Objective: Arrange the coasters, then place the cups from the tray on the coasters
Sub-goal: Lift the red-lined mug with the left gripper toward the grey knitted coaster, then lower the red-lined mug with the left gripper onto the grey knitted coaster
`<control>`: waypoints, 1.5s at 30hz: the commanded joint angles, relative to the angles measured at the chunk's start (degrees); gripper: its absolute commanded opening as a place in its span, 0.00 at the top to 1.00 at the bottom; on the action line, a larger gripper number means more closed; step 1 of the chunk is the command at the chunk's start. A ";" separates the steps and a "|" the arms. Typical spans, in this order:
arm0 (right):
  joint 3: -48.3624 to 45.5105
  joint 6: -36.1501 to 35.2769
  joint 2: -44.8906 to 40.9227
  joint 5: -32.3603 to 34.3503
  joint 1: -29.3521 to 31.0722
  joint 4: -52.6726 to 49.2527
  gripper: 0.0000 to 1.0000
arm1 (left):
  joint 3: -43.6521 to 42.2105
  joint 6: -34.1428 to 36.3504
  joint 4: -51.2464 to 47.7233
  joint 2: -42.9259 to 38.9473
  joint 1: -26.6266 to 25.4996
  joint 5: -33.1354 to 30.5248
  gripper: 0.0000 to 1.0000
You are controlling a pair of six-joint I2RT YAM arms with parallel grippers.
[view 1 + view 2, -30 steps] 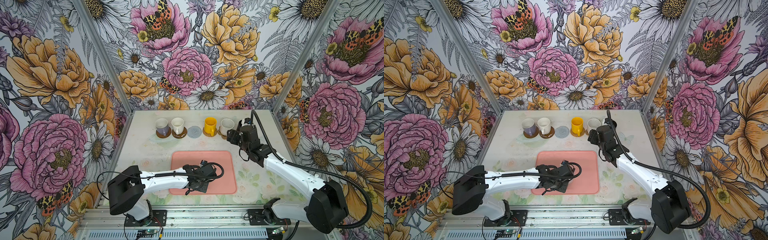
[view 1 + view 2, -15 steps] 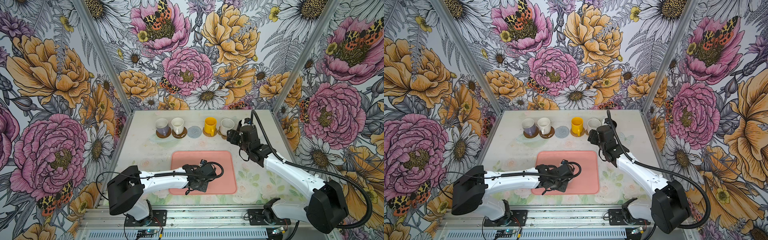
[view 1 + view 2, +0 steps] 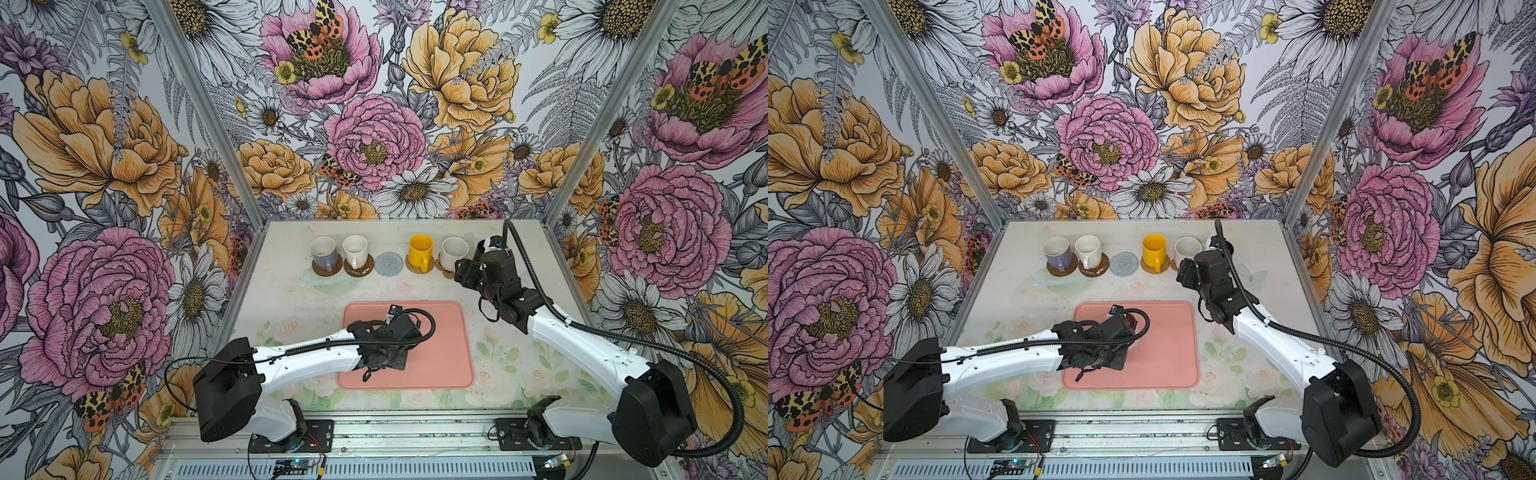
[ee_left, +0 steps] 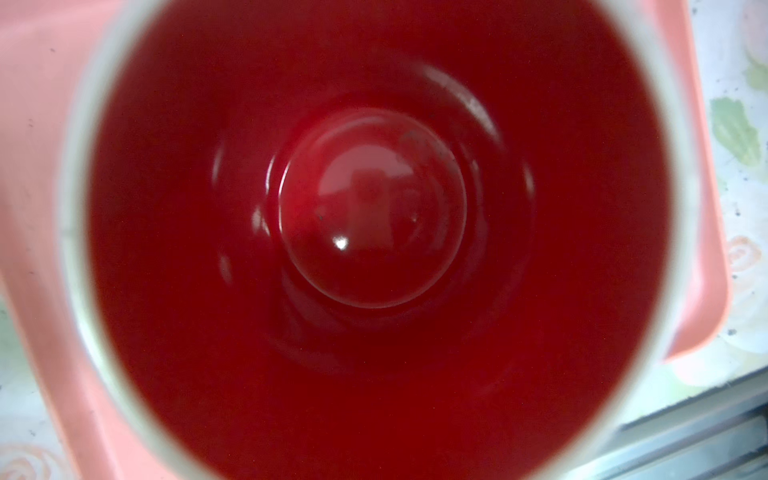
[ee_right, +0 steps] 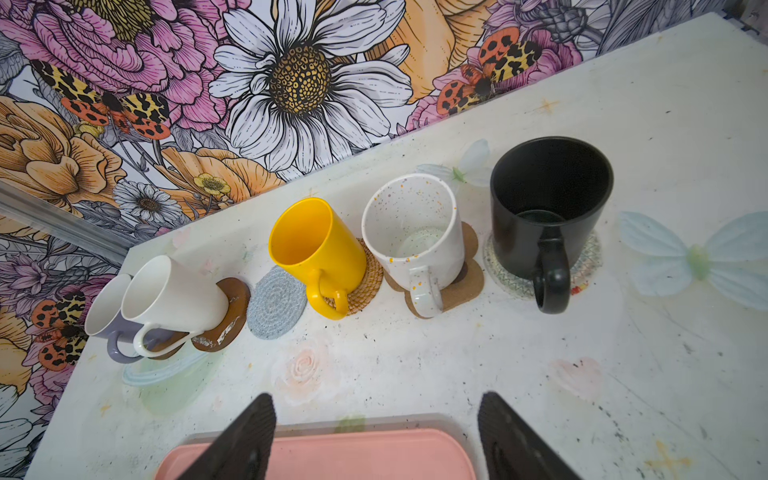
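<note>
Only the left arm moved slightly this past second: left pincer (image 3: 1123,332), grip untellable, over the red-lined cup (image 4: 374,232) on the tray (image 3: 440,361); right pincer (image 5: 376,399) wide, empty; grey-blue coaster (image 3: 389,264) awaits.

Big pink, orange and white flowers (image 3: 374,141) on three walls (image 3: 83,174); shiny metal posts (image 3: 201,104) in the corners; pale table (image 3: 291,299) with faint roses (image 5: 305,365); bright, even light.

the left gripper (image 3: 388,351), over the red-lined white mug (image 3: 1132,321), has shifted slightly toward the far edge of the tray (image 3: 444,365), and that arm's black elbow housing (image 3: 226,386) has swung a little leftward.
</note>
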 commanded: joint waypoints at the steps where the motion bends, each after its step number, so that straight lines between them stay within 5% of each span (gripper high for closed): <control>1: -0.19 0.54 0.64 -0.51 -0.46 1.52 0.21 | 3.34 4.76 3.62 -2.18 3.34 -3.24 1.00; 9: -0.26 0.58 1.21 -0.97 -0.84 1.67 0.21 | 9.81 13.15 10.01 1.31 14.18 -0.75 1.00; 23: -1.10 -0.11 1.19 -2.23 -2.28 2.02 0.21 | 31.84 20.14 10.71 22.17 24.57 3.04 1.00; 45: -2.68 0.15 0.84 -4.30 -5.06 2.55 0.21 | 47.28 24.10 5.11 39.71 28.18 -0.25 1.00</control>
